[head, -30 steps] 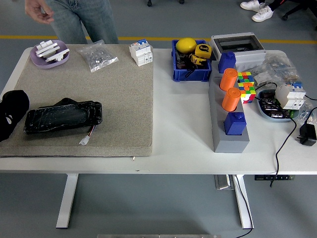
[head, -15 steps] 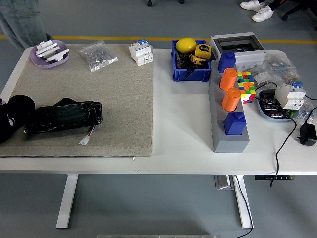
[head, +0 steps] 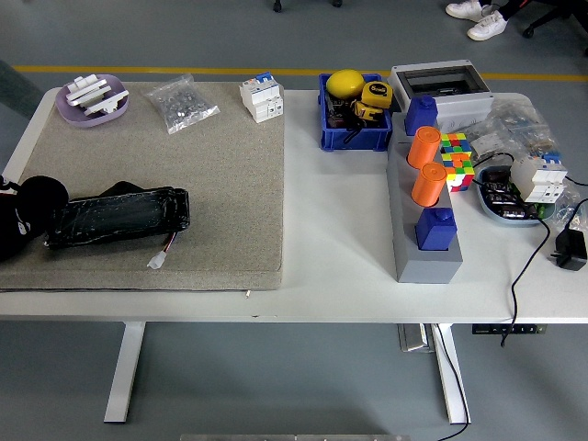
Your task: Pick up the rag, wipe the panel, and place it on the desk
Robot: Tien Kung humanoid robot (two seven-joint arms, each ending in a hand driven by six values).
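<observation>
A black panel (head: 118, 216) wrapped in glossy film lies on the beige mat (head: 184, 175) at the left, with a white connector on thin wires (head: 158, 259) hanging off its front right corner. A dark flap (head: 119, 189) pokes out behind the panel's far edge; I cannot tell whether it is the rag. My left hand (head: 26, 219) comes in at the left edge, black and rounded, and touches the panel's left end. How its fingers stand does not show. The right arm is out of view.
On the mat's far edge are a purple dish with white parts (head: 92, 97), a clear bag of small parts (head: 184, 103) and a white breaker (head: 261, 97). To the right stand a blue bin (head: 354, 115), a grey block with orange and blue pegs (head: 424, 216), a colour cube (head: 456, 156) and cables.
The person at the far left has almost walked out of the picture. My left hand has barely moved, up against the panel's left end.
</observation>
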